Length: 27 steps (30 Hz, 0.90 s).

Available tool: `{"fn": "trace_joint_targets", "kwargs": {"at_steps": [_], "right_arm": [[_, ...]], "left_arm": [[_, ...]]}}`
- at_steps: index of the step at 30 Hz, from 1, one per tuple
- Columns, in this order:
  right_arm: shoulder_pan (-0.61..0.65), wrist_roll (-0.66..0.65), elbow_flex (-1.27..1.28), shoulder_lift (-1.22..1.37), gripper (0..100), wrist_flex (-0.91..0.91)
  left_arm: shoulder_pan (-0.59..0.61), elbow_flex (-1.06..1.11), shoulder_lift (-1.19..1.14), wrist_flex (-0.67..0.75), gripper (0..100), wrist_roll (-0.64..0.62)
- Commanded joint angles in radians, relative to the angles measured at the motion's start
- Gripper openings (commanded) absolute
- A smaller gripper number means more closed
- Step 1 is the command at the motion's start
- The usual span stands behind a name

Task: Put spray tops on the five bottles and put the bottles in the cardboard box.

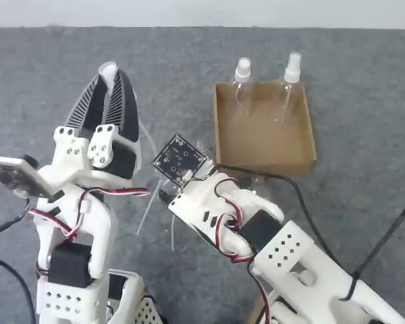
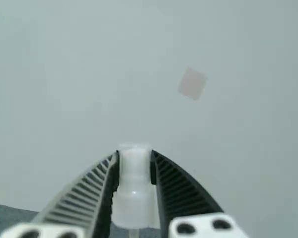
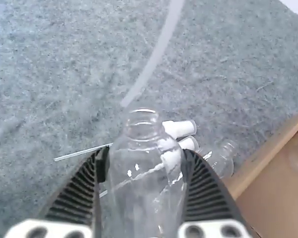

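right end effector [image 3: 145,154] clamps bottle [image 3: 141,198] | cardboard box [image 3: 280,183] edge apparently near

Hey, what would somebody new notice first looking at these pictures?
The left gripper is shut on a spray top, held aloft. The right gripper clamps an open clear bottle, and two capped bottles sit in the cardboard box.

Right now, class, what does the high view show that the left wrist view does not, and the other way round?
High view adds: the cardboard box with two capped bottles standing in it, and the right arm. Left wrist view adds: a pale wall with a faint square patch. Both share: the left gripper shut on a spray top.
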State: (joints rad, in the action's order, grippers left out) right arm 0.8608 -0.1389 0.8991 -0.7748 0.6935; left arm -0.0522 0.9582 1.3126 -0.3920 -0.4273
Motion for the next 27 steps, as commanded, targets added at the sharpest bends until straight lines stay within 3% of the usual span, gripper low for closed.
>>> {"fn": "trace_joint_targets", "kwargs": {"at_steps": [1, 27], "right_arm": [[0.007, 0.014, -0.008, -0.047, 2.0, -0.021], [-0.004, 0.011, 0.063, -0.151, 1.4, -0.071]], "left_arm": [[0.044, -0.012, -0.089, 0.069, 1, -0.011], [-0.011, 0.048, -0.046, -0.11, 1, -0.049]]}}
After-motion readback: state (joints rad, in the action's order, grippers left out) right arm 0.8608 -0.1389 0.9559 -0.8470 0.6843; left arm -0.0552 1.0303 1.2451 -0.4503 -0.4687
